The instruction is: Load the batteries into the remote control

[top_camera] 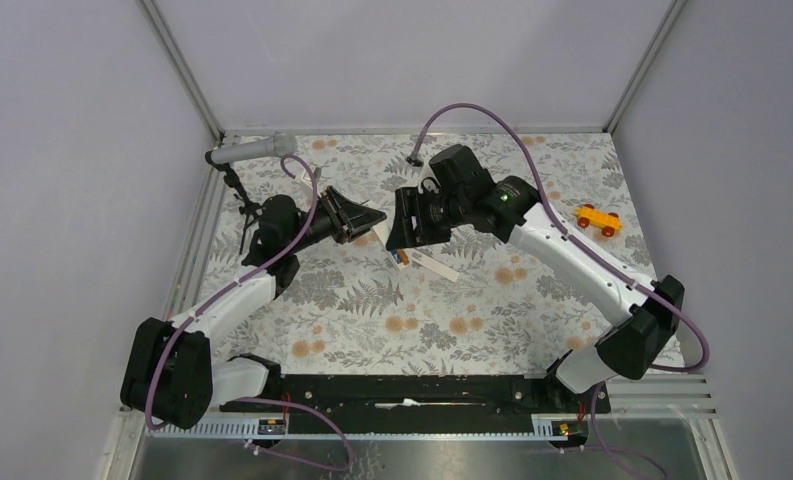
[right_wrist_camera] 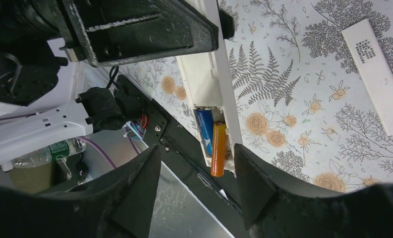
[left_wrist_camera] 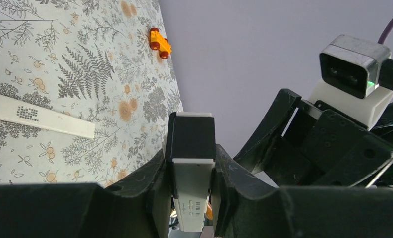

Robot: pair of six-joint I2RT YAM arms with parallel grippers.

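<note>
right wrist view: both cells in the slot, orange one looks proud

from here i look straight into the battery slot (right_wrist_camera: 211,139) at the end of the remote control (right_wrist_camera: 204,74). the blue battery (right_wrist_camera: 204,130) lies flat in it. the orange battery (right_wrist_camera: 218,148) lies beside it, touching, its lower end reaching past the blue one, so i judge it not fully seated. the right gripper (right_wrist_camera: 196,153) has its jaws spread to either side of that end, touching nothing.

the left gripper (left_wrist_camera: 192,163) is pinching the remote by its front and back faces, which both wrist views show. the left one hides the slot entirely. it does show the cover (left_wrist_camera: 40,116) lying flat on the table (left_wrist_camera: 100,74) and a toy car (left_wrist_camera: 159,42) further off.

the top view tells me the remote is held between the two grippers, mid-table; the batteries there are just a speck of colour.

handling, as i judge it: the remote is light, stiff and slick, so the front and back faces are the right hold. the batteries are smooth and will roll; i'd press one down rather than pinch it. the thin cover wants taking by its long edges.
</note>
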